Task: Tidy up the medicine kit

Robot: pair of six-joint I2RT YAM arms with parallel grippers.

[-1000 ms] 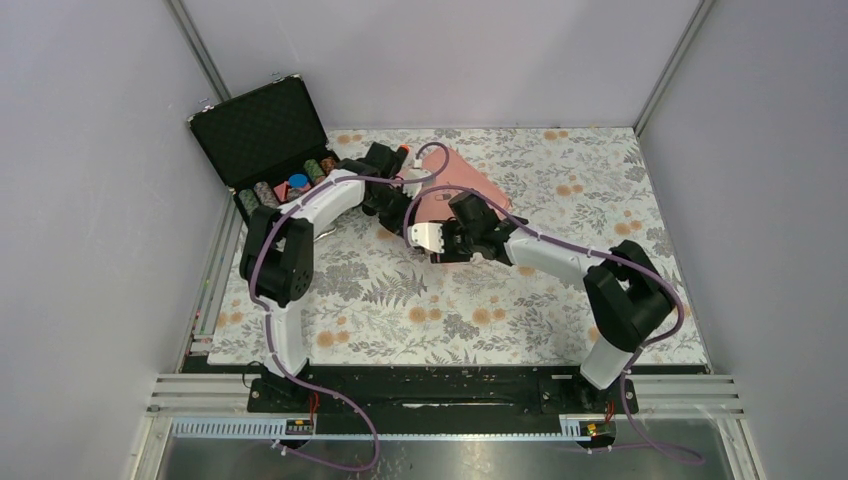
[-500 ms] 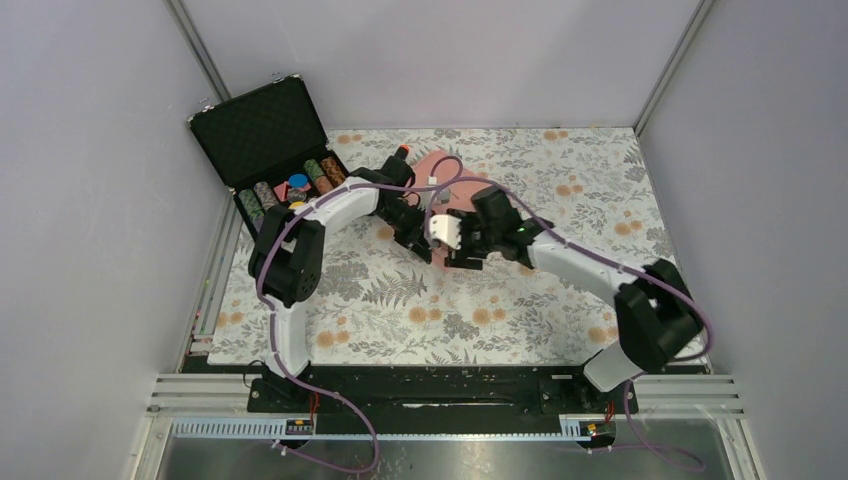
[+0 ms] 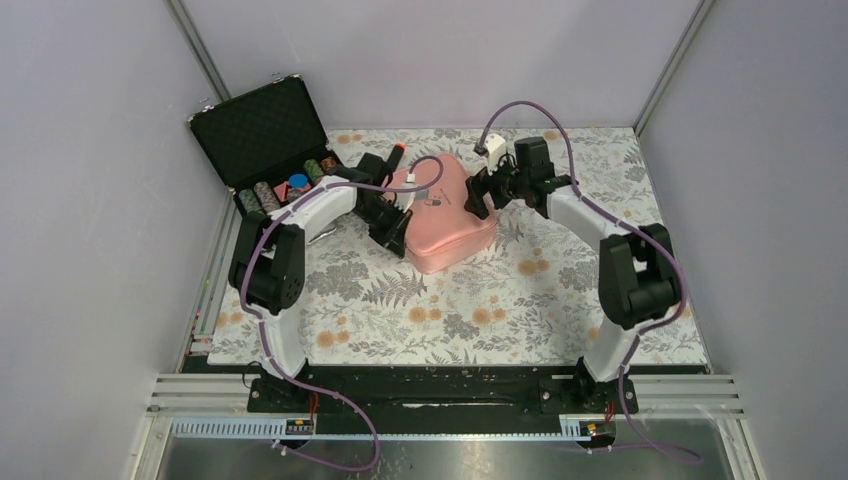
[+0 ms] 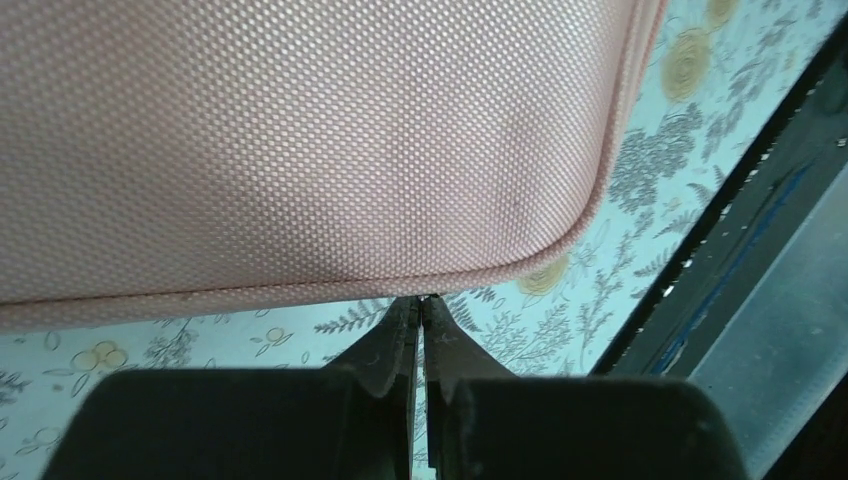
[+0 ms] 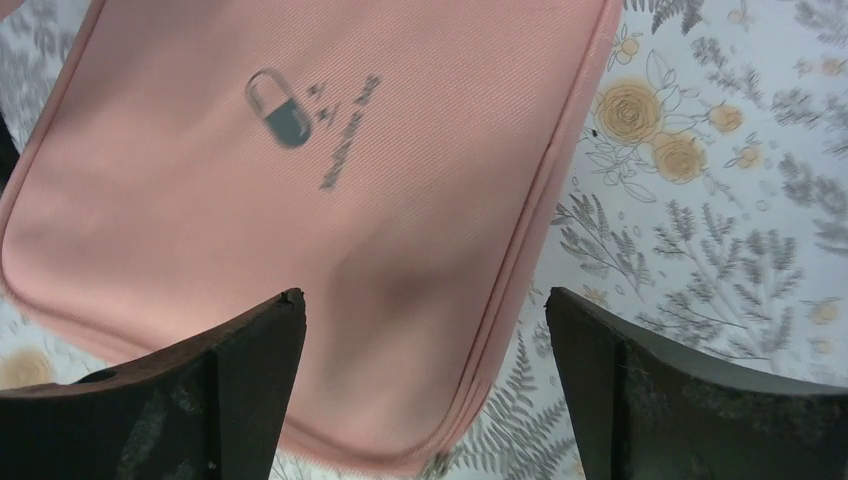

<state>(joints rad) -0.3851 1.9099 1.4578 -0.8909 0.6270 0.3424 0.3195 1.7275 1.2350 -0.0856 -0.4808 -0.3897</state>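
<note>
The medicine kit (image 3: 447, 215), a pink soft rectangular zip pouch with rounded corners, lies flat at the rear centre of the floral-cloth tabletop (image 3: 560, 290), lid down and grey pill logo (image 5: 279, 108) uppermost. We judge the task near its end: only a black, orange-tipped object shows loose behind the kit, but its contents are hidden and we cannot tell whether the zip is fully drawn. The left gripper (image 4: 420, 303), pressed together with nothing visible between its tips, sits at the seam of the kit's left edge. The right gripper (image 5: 425, 300), spread wide, hovers above the far right side. An open black hard-shell case (image 3: 262, 135) stands near on the left, crowding the left arm. Bare cloth in front and to the right gives the 2 arms room.
</note>
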